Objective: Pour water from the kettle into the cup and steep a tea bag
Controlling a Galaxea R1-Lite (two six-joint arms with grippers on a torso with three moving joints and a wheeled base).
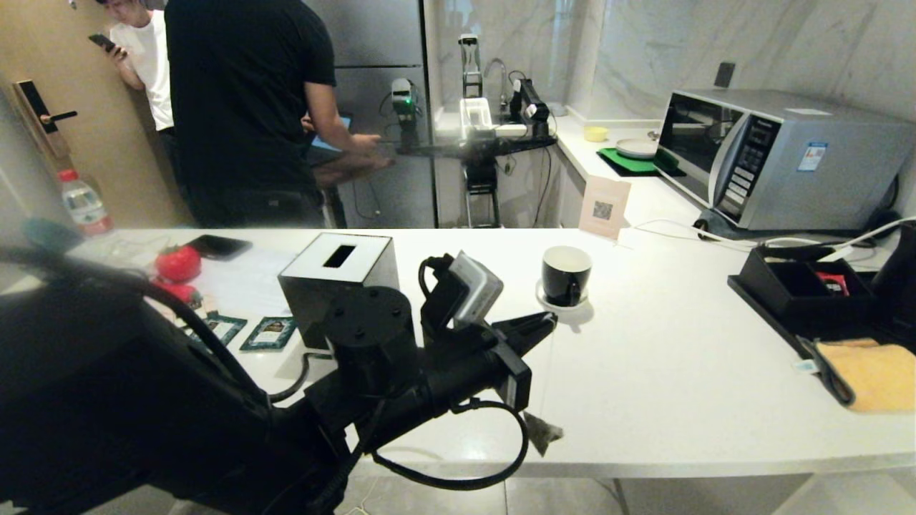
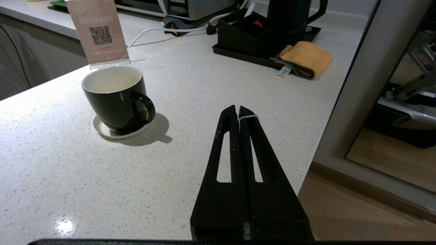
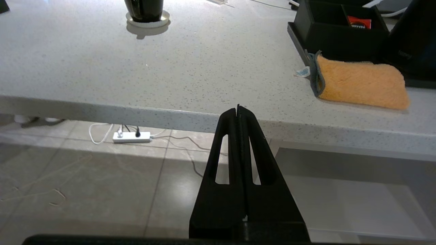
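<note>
The black cup [image 1: 565, 274] with its white inside stands on a small white saucer [image 1: 542, 299] mid-counter; the left wrist view shows the cup [image 2: 114, 98] close by. My left gripper [image 1: 551, 320] hovers just short of it, shut [image 2: 238, 108] on a thin white string [image 2: 250, 116]. The grey-brown tea bag [image 1: 542, 431] hangs below it, near the counter's front edge. The black kettle [image 2: 289, 17] stands at the far right [image 1: 898, 279]. I cannot tell whether the cup holds water. My right gripper [image 3: 237, 110] is shut and empty, low in front of the counter edge.
A black tissue box [image 1: 340, 275], teal sachets [image 1: 268, 332] and tomatoes [image 1: 177, 263] lie left. A black tray [image 1: 794, 286] and an orange cloth [image 1: 869, 372] sit right. A QR sign [image 1: 605, 207] and a microwave [image 1: 780, 157] stand behind. Two people stand beyond the counter.
</note>
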